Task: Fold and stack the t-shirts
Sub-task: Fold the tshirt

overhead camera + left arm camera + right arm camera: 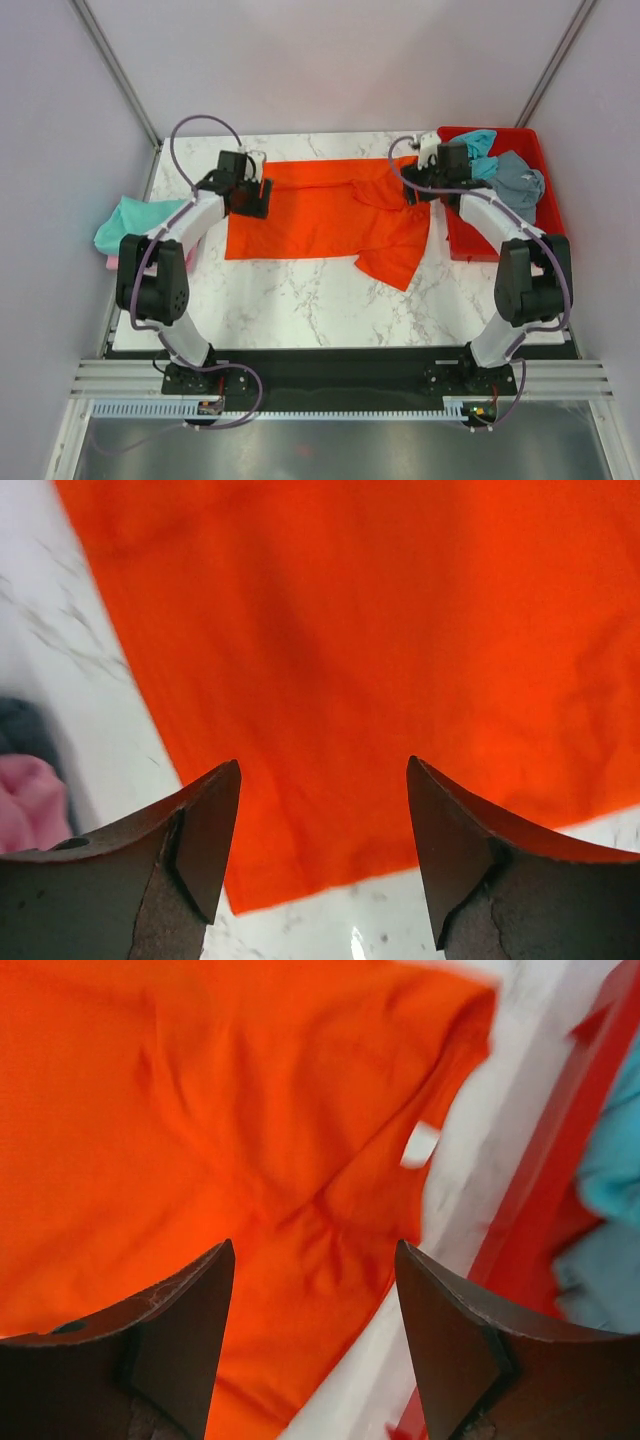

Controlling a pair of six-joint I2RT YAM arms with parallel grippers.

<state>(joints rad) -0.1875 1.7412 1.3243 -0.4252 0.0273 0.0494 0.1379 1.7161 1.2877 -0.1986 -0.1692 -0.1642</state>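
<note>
A bright orange t-shirt [320,210] lies spread across the far middle of the marble table, one sleeve hanging toward the front right. My left gripper [252,196] is open above its left side; the left wrist view shows the orange cloth [380,650] below the spread fingers [205,840]. My right gripper [412,190] is open above the shirt's far right sleeve; the right wrist view shows wrinkled orange cloth [200,1120] under the fingers [190,1330]. Neither holds anything. A teal shirt [135,222] over a pink one [112,262] lies at the table's left edge.
A red plastic tray [458,240] stands at the right, holding a teal shirt [482,150] and a grey-blue shirt [520,185]. Its rim shows in the right wrist view [540,1190]. The pink shirt shows in the left wrist view [30,800]. Frame posts rise at both far corners.
</note>
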